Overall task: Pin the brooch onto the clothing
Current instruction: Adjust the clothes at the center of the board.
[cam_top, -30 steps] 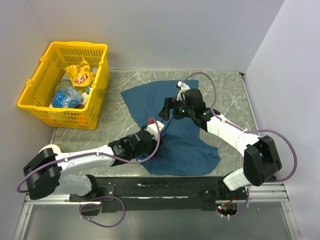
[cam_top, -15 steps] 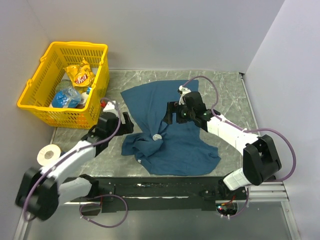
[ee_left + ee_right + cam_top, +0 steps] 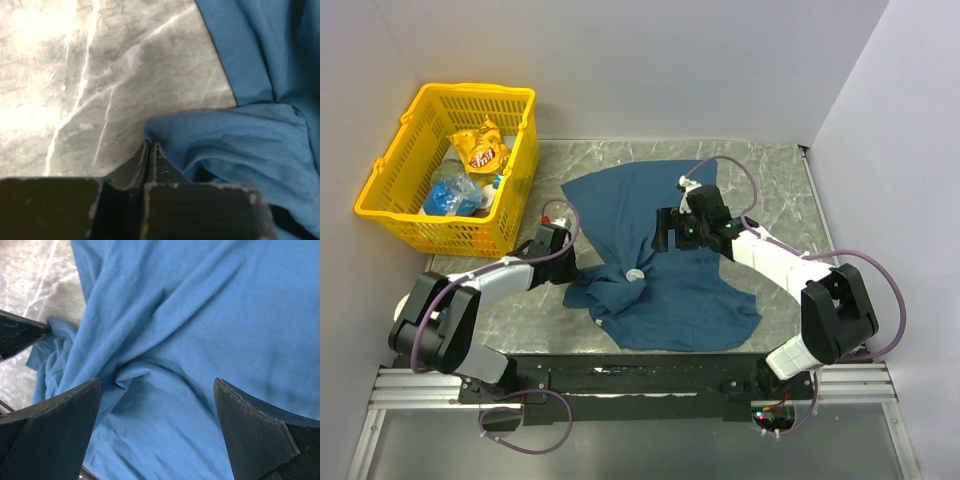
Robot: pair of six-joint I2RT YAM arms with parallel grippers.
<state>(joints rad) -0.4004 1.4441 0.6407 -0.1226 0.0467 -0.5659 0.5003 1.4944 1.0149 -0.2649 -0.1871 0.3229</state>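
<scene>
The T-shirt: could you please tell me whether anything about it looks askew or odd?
Yes. The T-shirt is not lying flat: its left side is bunched into folds around the brooch.

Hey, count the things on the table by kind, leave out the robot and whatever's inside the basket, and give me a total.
T-shirt: 1
Brooch: 1
Basket: 1
Roll of tape: 1
Total: 4
</scene>
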